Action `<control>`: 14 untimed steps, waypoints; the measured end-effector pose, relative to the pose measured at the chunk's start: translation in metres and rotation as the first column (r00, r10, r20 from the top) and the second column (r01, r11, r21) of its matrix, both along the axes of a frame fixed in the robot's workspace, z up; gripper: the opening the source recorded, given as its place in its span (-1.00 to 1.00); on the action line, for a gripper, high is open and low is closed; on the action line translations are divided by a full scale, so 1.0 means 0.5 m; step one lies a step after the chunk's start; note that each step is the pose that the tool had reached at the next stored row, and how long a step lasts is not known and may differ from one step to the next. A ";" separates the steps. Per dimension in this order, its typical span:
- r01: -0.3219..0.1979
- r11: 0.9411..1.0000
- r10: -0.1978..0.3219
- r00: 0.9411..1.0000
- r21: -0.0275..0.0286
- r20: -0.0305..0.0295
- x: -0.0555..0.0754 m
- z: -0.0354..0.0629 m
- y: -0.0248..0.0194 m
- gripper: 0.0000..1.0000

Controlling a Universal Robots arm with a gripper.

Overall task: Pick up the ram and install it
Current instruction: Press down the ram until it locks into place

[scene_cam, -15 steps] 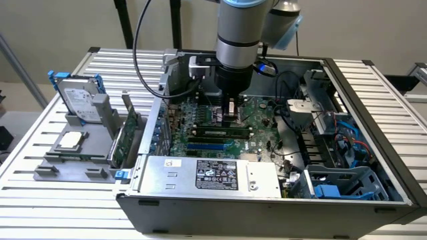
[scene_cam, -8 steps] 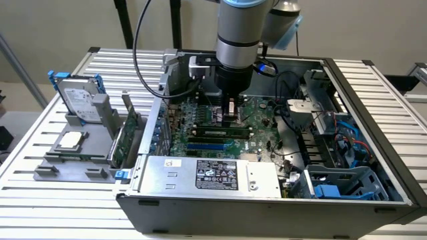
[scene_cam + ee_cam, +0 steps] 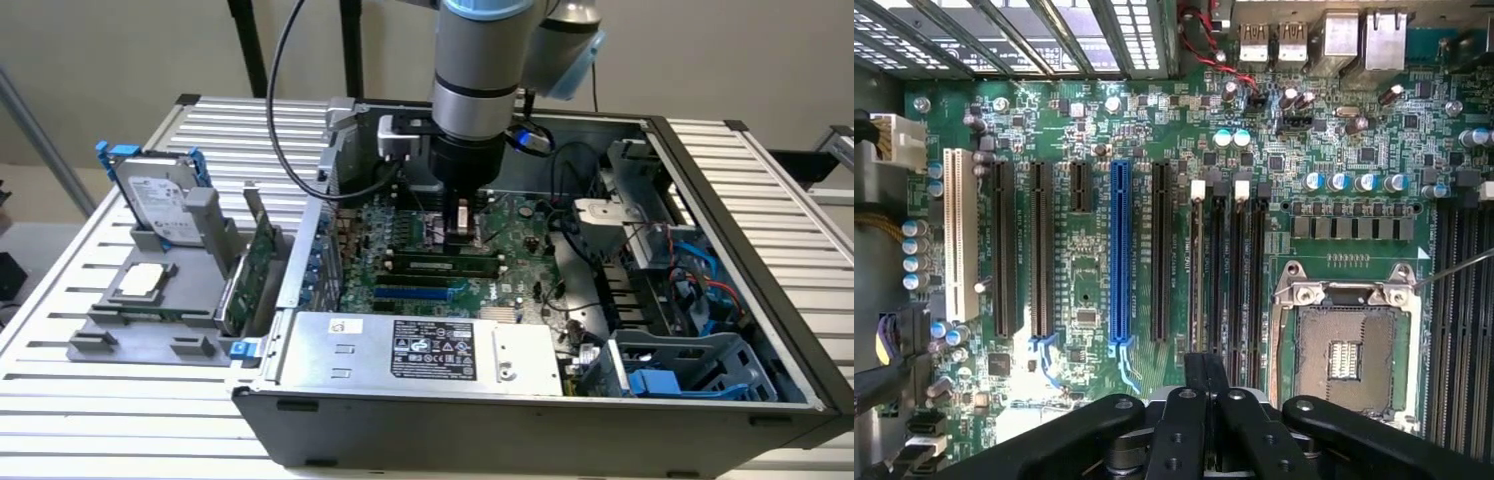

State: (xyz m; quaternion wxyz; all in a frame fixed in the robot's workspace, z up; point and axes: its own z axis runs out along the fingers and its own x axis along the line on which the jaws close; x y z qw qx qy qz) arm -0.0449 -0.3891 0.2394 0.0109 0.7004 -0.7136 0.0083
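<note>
Exterior view: standing off the arm, looking down at an angle onto the slatted counter (image 3: 80, 400), taking in the whole open computer case (image 3: 534, 400) at mid-frame from a moderate distance, with the robot arm (image 3: 478, 80) coming in at upper centre.

Wrist view: riding on the arm, facing straight at the motherboard (image 3: 1154, 120) from close by, with the dark end effector (image 3: 1204, 425) showing at lower centre of the frame.

Shared ground: both views are covering the motherboard (image 3: 441, 270) inside the case, including the blue slot (image 3: 1120, 250), which the exterior view is showing at centre (image 3: 416, 294).
</note>
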 end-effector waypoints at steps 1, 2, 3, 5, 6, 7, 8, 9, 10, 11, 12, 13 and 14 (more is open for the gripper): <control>0.000 1.000 0.000 1.000 0.002 0.000 0.000 -0.002 0.0000 -1.00; 0.000 1.000 0.000 1.000 0.004 0.000 0.000 -0.005 0.0001 -1.00; 0.000 1.000 0.000 1.000 0.005 0.000 0.000 -0.007 0.0000 -1.00; 0.000 1.000 0.000 1.000 0.007 0.000 0.000 -0.010 0.0000 -1.00; 0.000 1.000 0.000 1.000 0.008 0.000 0.000 -0.012 0.0000 -1.00; 0.000 1.000 0.000 1.000 0.009 0.000 0.000 -0.014 0.0000 -1.00; 0.000 1.000 0.000 1.000 0.010 0.000 0.000 -0.016 0.0000 -1.00; 0.000 1.000 0.000 1.000 0.010 0.000 0.000 -0.018 -0.0001 -1.00; 0.000 1.000 0.000 1.000 0.010 0.000 0.000 -0.019 -0.0002 -1.00; 0.000 1.000 0.000 1.000 0.010 -0.001 0.000 -0.021 -0.0003 -1.00; 0.000 1.000 0.000 1.000 0.011 0.000 0.000 -0.024 -0.0002 -1.00; 0.000 1.000 0.000 1.000 0.011 0.000 0.000 -0.026 -0.0002 -1.00; 0.000 1.000 0.000 1.000 0.012 0.000 0.000 -0.027 -0.0001 -1.00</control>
